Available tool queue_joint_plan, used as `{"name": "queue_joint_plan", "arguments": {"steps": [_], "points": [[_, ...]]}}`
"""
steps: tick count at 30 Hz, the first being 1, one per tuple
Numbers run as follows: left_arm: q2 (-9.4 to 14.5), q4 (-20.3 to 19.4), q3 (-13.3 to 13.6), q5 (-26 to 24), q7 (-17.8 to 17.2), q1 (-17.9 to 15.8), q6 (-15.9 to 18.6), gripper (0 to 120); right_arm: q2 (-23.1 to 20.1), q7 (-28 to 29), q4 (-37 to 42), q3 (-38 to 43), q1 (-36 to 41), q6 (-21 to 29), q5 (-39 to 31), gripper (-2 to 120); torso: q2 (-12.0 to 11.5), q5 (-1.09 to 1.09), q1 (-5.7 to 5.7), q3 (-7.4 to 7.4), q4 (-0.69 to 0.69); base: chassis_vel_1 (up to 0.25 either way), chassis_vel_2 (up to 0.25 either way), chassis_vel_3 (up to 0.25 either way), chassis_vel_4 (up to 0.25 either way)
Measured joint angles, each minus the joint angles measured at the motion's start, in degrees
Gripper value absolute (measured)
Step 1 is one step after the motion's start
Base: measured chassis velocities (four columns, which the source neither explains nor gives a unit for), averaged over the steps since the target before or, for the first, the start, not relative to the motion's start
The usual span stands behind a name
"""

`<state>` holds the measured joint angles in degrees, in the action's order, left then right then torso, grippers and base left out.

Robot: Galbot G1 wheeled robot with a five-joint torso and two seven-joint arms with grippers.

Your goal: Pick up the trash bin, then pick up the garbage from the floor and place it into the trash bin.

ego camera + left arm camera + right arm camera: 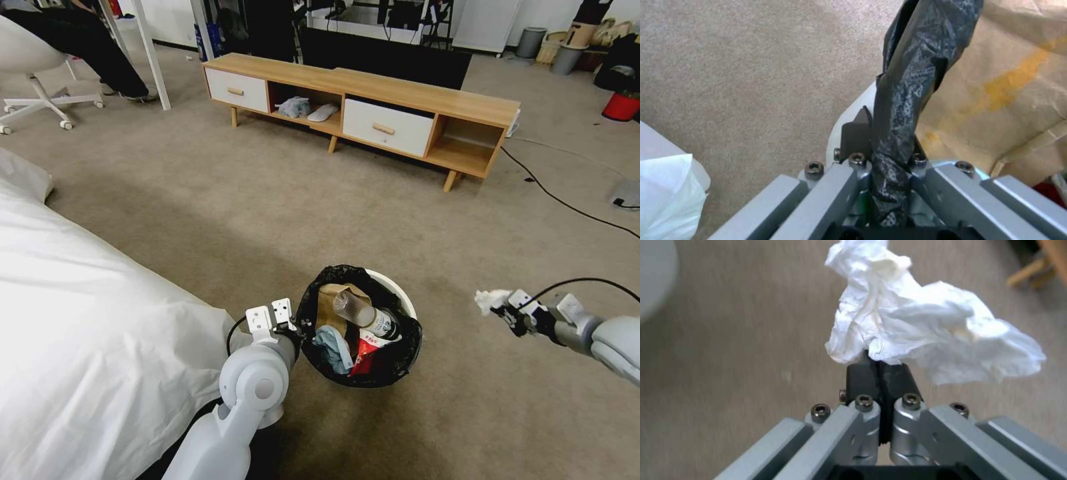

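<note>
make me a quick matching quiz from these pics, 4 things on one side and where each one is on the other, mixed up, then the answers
Things:
1. crumpled white tissue
2. black bag rim
3. clear plastic bottle
4. white slipper

Places:
A. lying inside the trash bin
B. on the open shelf of the wooden TV cabinet
C. pinched in the right gripper
D. clamped in the left gripper

Pairs: 1-C, 2-D, 3-A, 4-B

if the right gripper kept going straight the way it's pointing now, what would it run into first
Probably the trash bin. The right gripper, shut on a crumpled tissue, points across bare carpet toward the bin held by the left gripper. Depth is unclear, so it might pass over the rim.
</note>
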<state>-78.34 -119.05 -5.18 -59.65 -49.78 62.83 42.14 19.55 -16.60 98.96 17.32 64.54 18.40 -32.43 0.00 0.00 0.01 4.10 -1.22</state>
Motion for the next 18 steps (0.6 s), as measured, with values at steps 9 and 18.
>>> {"name": "queue_joint_plan", "arguments": {"steps": [9,18], "points": [[0.18,0.61,0.46,-4.30,-2.44,-1.92,0.00,1,-0.98,1.27,8.13,7.26,1.48,1.77,-4.39,0,0.00,-0.01,0.00,0.00,-0.02,0.000,0.000,0.000,0.000],[0.87,1.05,0.96,-5.38,-2.58,-2.77,0.00,1,-1.25,3.43,14.29,10.64,0.76,3.56,-9.20,0,0.00,0.00,0.00,0.00,0.00,0.000,0.000,0.000,0.000]]}}
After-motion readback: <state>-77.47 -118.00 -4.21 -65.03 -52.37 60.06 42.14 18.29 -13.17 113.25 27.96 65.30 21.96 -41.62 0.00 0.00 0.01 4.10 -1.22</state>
